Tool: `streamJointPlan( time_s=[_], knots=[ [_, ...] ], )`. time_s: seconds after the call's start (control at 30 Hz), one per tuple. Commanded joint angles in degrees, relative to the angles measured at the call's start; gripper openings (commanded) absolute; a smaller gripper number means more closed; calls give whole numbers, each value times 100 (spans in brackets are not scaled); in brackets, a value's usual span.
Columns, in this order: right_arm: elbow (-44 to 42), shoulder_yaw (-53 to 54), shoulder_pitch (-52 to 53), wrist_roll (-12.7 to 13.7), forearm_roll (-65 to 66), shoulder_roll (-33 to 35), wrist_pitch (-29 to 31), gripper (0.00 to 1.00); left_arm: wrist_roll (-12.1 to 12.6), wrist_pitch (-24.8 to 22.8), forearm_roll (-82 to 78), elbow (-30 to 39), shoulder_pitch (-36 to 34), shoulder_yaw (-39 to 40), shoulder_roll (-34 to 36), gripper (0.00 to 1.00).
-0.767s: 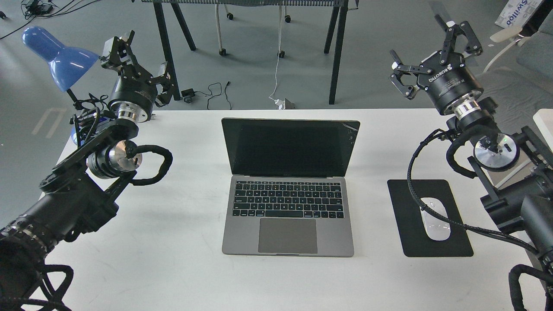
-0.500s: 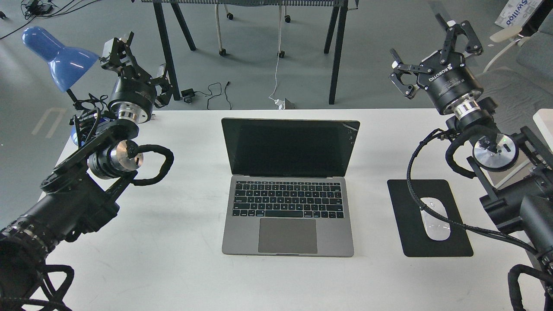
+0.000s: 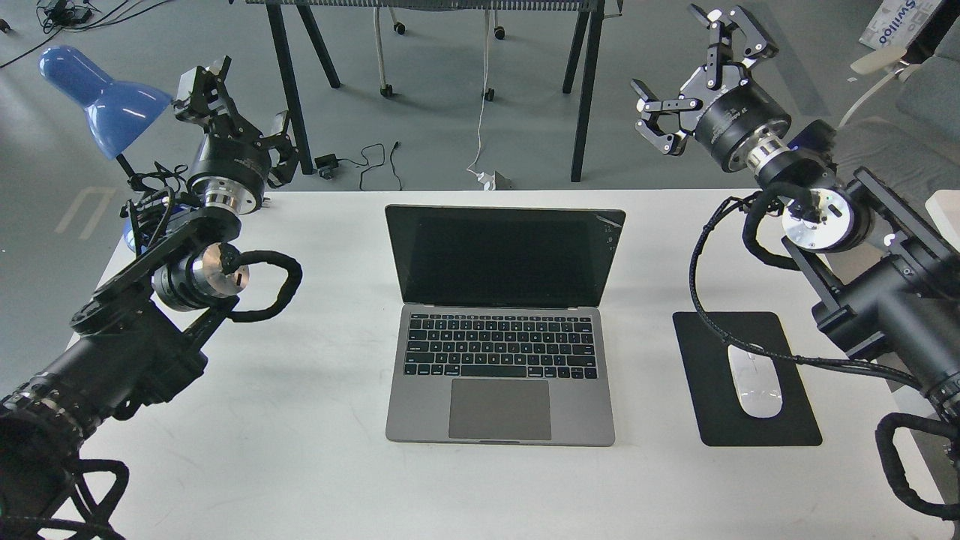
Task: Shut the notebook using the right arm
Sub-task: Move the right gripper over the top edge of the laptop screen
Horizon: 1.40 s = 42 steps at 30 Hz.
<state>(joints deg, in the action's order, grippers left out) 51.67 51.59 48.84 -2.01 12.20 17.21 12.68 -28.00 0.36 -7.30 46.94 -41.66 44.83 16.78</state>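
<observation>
The notebook (image 3: 501, 330), a space-grey laptop with black keys and a dark screen, stands open at the middle of the white table (image 3: 315, 465). Its screen leans back, its top edge near the table's far side. My right gripper (image 3: 690, 71) is open and empty, raised beyond the table's far edge, up and to the right of the screen's top right corner. My left gripper (image 3: 236, 105) is raised at the far left beside the lamp, well away from the notebook; its fingers stand apart and hold nothing.
A black mouse pad (image 3: 750, 379) with a white mouse (image 3: 756, 381) lies right of the notebook, under the right arm's cable. A blue desk lamp (image 3: 101, 97) stands at the far left corner. Black table legs (image 3: 585, 90) and floor cables lie beyond the table.
</observation>
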Motion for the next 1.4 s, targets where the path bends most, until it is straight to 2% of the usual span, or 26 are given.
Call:
streamJointPlan(
  time_s=[0.0,0.23,0.67,1.03,1.37],
  knots=[
    [-411,-561,379,-1,203,-120,-46,100,0,-1,1,-1,0,-1,0,100],
    [-878,-1641,784,25,335,-288,-257,100,0,-1,1,-1,0,-1,0,100],
    [-799,-3339,1285,69,327,-227,-169,100,0,-1,1,-1,0,-1,0,100],
    [-746,-3911,1470,140,335,-77,121,100,0,-1,1,-1,8,-1,0,100],
    [-254,-4367,1602,148,335,195,428,100,0,-1,1,-1,8,-1,0,100]
  ],
)
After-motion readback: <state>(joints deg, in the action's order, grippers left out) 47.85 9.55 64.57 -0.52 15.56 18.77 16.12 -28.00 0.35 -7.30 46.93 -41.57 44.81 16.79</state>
